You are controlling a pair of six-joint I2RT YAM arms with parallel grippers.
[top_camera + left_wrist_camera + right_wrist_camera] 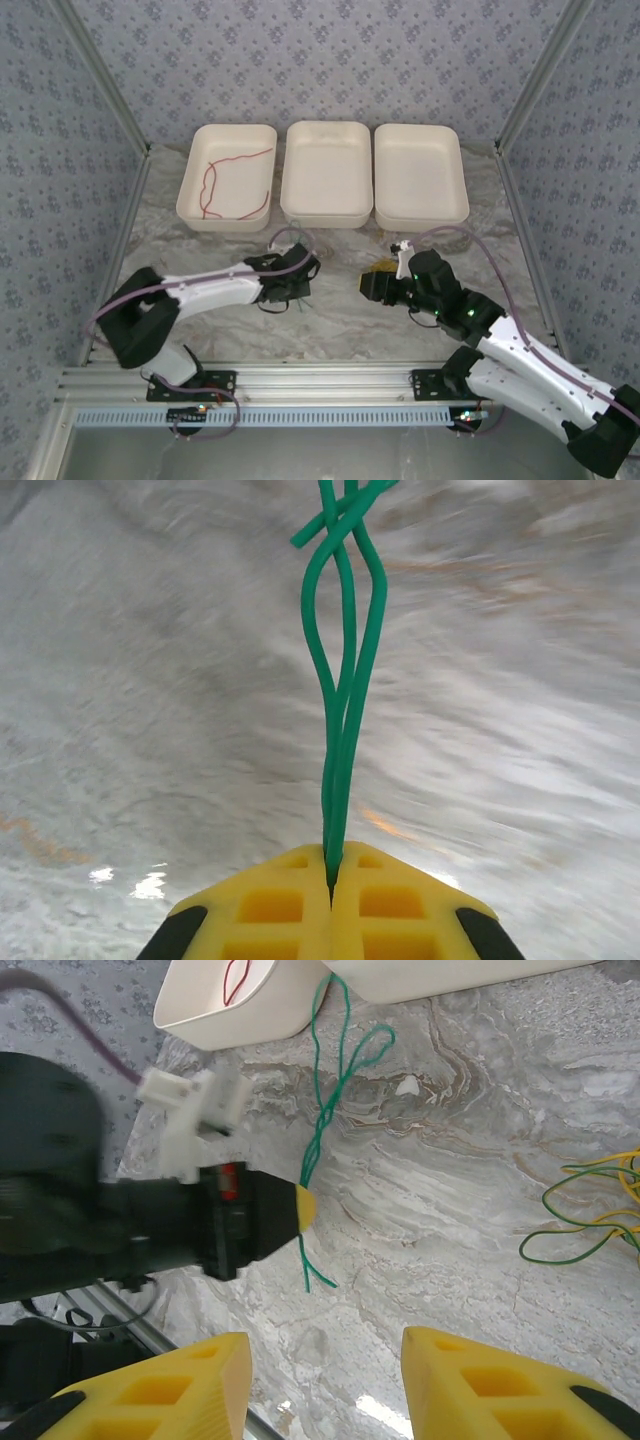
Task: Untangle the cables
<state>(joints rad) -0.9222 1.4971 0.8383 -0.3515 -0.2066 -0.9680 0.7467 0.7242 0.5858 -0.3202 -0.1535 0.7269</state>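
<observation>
The left gripper (332,865) is clamped tight, its yellow fingers (290,878) pressed together on the green cable (345,680), which comes out of the seam between them as a doubled strand. Just ahead of the fingertips the strands bow apart into a narrow loop, then cross and twist over one another farther out, above the marbled table (520,730). Seen from the right wrist, a short free tail hangs from the near side of that pinch, and the long part runs on beyond it in open loops toward the trays. The right gripper (327,1345) stands with its jaws wide apart and nothing between them, only bare table under the gap. The left gripper's tip lies ahead of it and a little to its left, near but not touching. Ahead and off to its right, well apart from the held strand, a loose tangle (590,1210) of yellow and green cables lies on the table; whether it joins the held cable I cannot tell. Farthest out, beyond both grippers, three white trays sit side by side: the left tray (215,222) holds a red cable (207,190) lying in a loose curve, with the middle tray (326,170) and the right tray (420,175) alongside it.
</observation>
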